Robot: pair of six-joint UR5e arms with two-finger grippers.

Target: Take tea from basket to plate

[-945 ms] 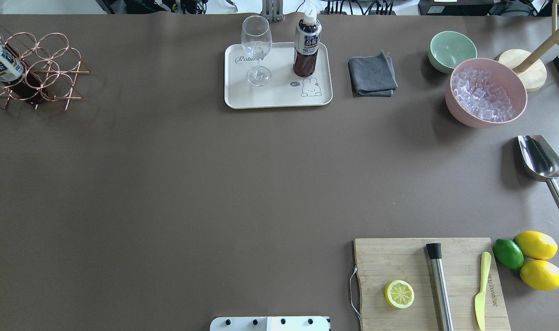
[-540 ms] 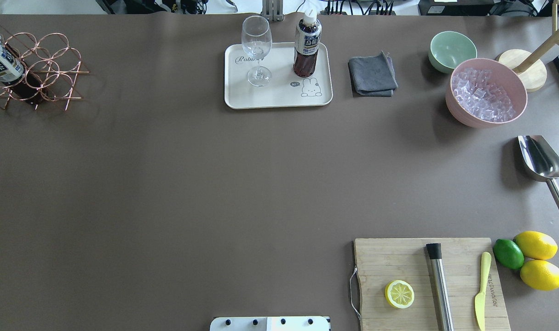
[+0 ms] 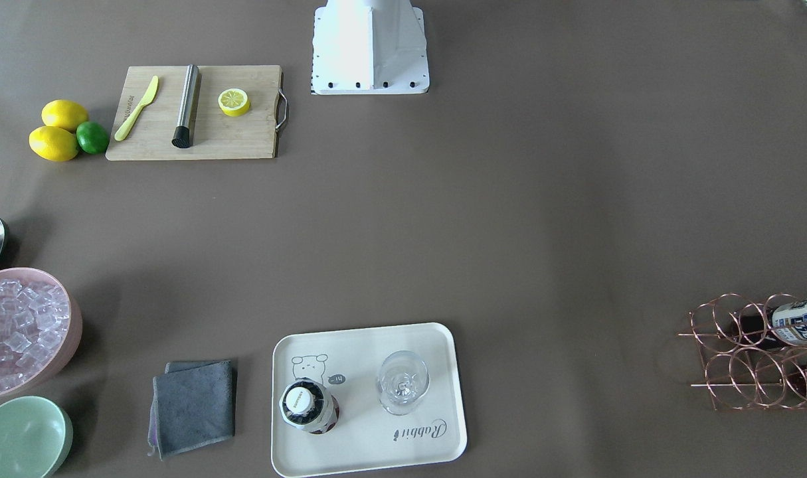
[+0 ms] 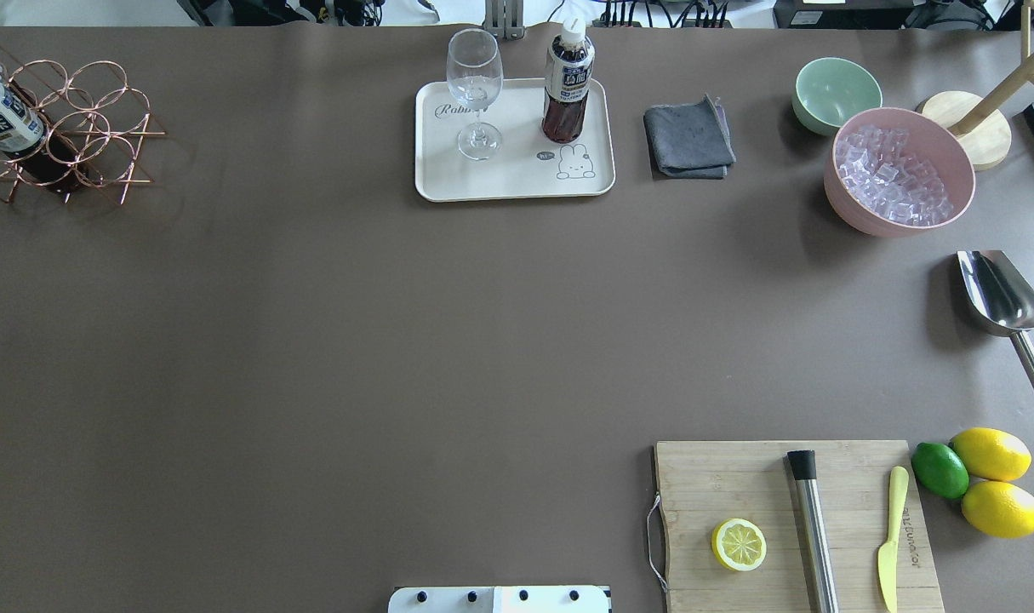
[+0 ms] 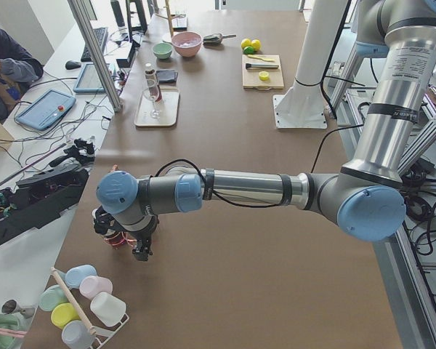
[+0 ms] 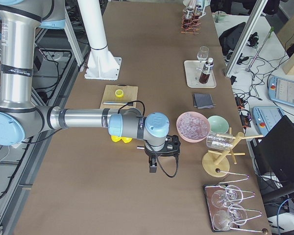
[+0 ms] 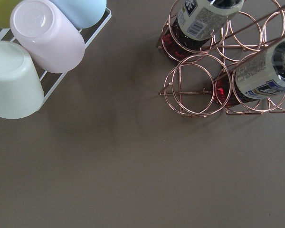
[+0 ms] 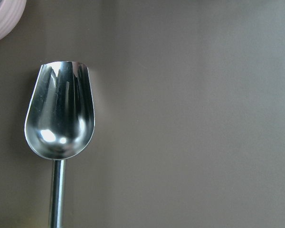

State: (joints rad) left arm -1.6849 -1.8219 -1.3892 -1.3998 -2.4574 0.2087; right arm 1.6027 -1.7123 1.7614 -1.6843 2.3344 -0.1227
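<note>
Overhead exterior view showed one tea [image 4: 568,85] bottle standing upright on the plate [image 4: 517,174], in its far right part, just beside a stemmed glass [image 4: 474,85] but not touching it. Two like bottles [image 7: 202,16] sat in cells of the basket [image 4: 82,128] at the table's far left corner. The left gripper [image 5: 140,253] hung over the table just beside the basket, with nothing visible in it. The right gripper [image 6: 153,169] hung over the table near a steel scoop [image 8: 59,114]. Each gripper appeared in a side view only; the fingers of the left one were wide apart, but it could not be told whether those of the right one were apart or together.

Judged from this layout, the transfer looked complete for one bottle.

Handling note: the bottle appeared full, so it was probably fairly heavy for its size and, being tall and narrow, easy to tip. The plastic wall would likely yield under a hard squeeze, and the label film was probably slick. Recommended hold: across the labelled body, below the shoulder, with moderate force. A lift from a cell should go straight up until the base clears the wire ring. Placement should keep clear of the fragile glass.
</note>
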